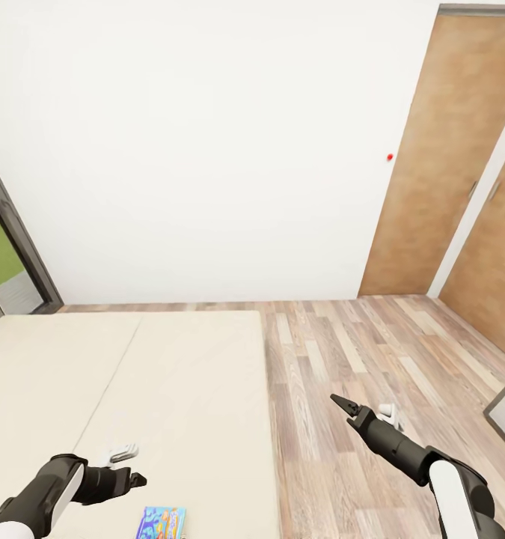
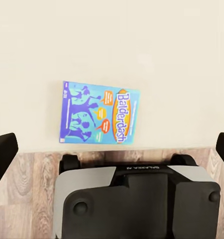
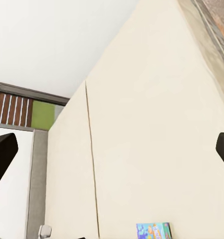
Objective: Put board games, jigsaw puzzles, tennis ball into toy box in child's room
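I am looking down over a cream bed that takes up the lower left of the head view, its top split by one long seam and otherwise bare and flat. Beyond it stands a plain white wall, with a dark-framed window at the far left showing green outside. To the right the floor is pale wood planking, running to two brown wooden doors with a small red dot on the wall beside them. One board game, a blue box, lies flat on the bed near its close edge, just beside my left pincer; in the left wrist view the same box sits on the cream cover right at the edge, with the floor planks under it in the picture. The left pincer hangs over the bed with its fingers spread wide and nothing between them. My right pincer is out over the floor, well apart from the bed, also wide open and holding nothing, as the right wrist view shows.
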Motion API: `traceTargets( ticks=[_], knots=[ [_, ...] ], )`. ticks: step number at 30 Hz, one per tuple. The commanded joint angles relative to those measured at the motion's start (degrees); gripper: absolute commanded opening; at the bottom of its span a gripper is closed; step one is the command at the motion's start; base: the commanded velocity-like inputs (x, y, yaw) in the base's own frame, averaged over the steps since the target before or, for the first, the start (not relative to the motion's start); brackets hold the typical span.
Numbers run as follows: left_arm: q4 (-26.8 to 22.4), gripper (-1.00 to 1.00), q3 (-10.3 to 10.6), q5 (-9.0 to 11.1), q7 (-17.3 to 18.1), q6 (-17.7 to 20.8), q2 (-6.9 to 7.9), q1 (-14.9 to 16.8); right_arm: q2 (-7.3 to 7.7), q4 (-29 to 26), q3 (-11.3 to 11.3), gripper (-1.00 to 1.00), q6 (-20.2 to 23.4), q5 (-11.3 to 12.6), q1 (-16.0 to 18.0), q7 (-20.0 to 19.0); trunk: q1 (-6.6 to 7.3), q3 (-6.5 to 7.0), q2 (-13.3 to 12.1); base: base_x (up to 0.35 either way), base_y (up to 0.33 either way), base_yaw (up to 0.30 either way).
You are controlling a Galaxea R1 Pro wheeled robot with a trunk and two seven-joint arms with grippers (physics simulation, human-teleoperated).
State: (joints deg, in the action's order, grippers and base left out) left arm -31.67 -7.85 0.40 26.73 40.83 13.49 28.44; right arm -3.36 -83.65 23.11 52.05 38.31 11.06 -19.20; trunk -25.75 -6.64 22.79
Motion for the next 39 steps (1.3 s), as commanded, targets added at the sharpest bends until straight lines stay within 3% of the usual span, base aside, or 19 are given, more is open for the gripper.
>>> traceTargets(
  ticks=[1, 8, 17, 39],
  knots=[
    [-0.1, 1.00, -0.2, 0.0, 0.2, 0.4, 0.01, 0.0, -0.06, 0.0, 0.2, 1.00, 0.3, -0.3, 0.1, -0.4, -0.03, -0.20, 0.1, 0.000, 0.000, 0.000],
    [-0.1, 1.00, -0.2, 0.1, 0.2, 0.0, 0.10, 0.0, -0.06, 0.0, 0.2, 1.00, 0.3, -0.3, 0.1, -0.4, -0.03, -0.39, 0.1, 0.000, 0.000, 0.000],
    [-0.1, 1.00, -0.2, 0.0, 0.2, -3.7, -0.09, 0.0, -0.06, 0.0, 0.2, 1.00, 0.3, -0.3, 0.1, -0.4, -0.03, -0.42, 0.1, 0.000, 0.000, 0.000],
    [-0.1, 1.00, -0.1, 0.0, 0.1, -4.4, -0.30, 0.0, -0.10, -0.2, 0.1, 1.00, 0.2, -0.4, 0.1, -0.4, -0.03, -0.42, 0.1, 0.000, 0.000, 0.000]
  ],
)
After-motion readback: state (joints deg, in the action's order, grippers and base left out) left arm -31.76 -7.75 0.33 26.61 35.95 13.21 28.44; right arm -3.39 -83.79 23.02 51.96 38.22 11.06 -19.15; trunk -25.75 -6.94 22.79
